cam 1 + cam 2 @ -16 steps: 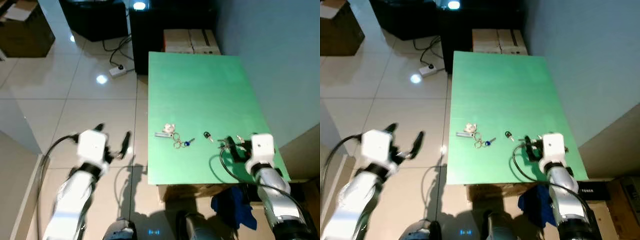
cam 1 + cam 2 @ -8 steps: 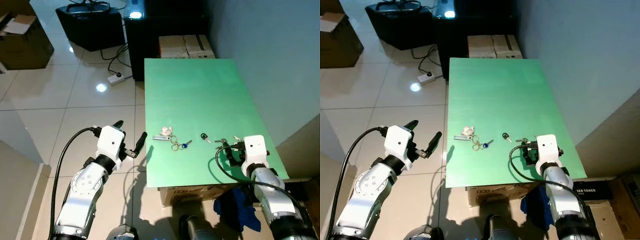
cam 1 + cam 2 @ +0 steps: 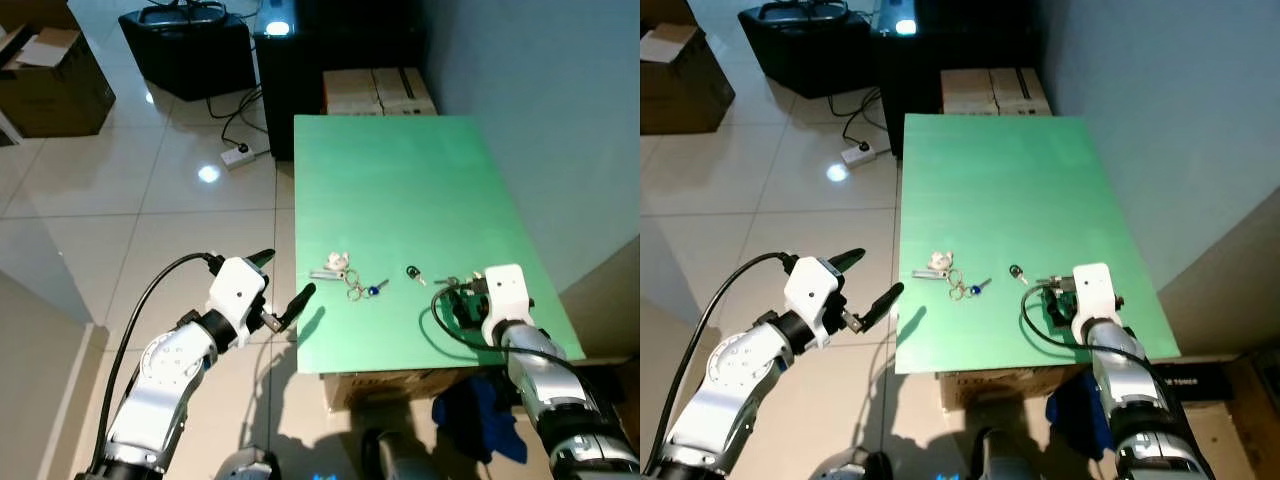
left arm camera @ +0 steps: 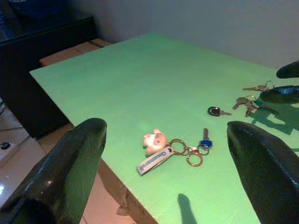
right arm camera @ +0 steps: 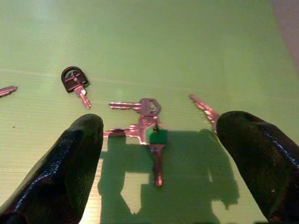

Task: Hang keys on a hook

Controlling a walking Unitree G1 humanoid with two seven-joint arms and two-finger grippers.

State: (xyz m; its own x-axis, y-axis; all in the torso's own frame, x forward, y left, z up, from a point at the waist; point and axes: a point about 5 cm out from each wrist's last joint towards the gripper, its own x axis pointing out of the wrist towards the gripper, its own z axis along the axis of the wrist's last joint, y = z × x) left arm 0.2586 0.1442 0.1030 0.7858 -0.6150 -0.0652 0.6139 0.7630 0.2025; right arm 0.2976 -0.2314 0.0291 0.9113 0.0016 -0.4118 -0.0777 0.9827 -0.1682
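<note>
Two robot arms reach toward a green table (image 3: 400, 170) seen from above. Nearest, low on the robot's left, the left gripper (image 3: 287, 282) hangs over the tiled floor (image 3: 130, 220) just off the table's left edge, its two black fingers spread wide apart and holding nothing. On the right, the right gripper (image 5: 159, 154) sits low over the table's near right corner, its fingers (image 5: 70, 163) also wide apart, with a bunch of silver keys (image 5: 147, 128) lying flat on the green surface between them; one key in the bunch has a green head. The fingers do not touch the keys, and their shadow falls across the bunch. A loose silver key (image 5: 204, 108) lies just beside the bunch.

A little farther in, a small key with a black head (image 3: 413, 272) lies alone. To its left, near the table's left edge, lies a key ring (image 4: 187, 151) with a blue-headed key (image 4: 204, 142), a white strap tag and a small pink figure charm (image 4: 154, 140).

Beyond these the tabletop is bare green up to its far edge. Past it stand two cardboard boxes (image 3: 378, 92) against a blue-grey wall (image 3: 540, 110). On the floor to the far left are a white power strip (image 3: 238, 154) with black cables, a black case (image 3: 185, 50) and a brown cardboard box (image 3: 55, 70).
</note>
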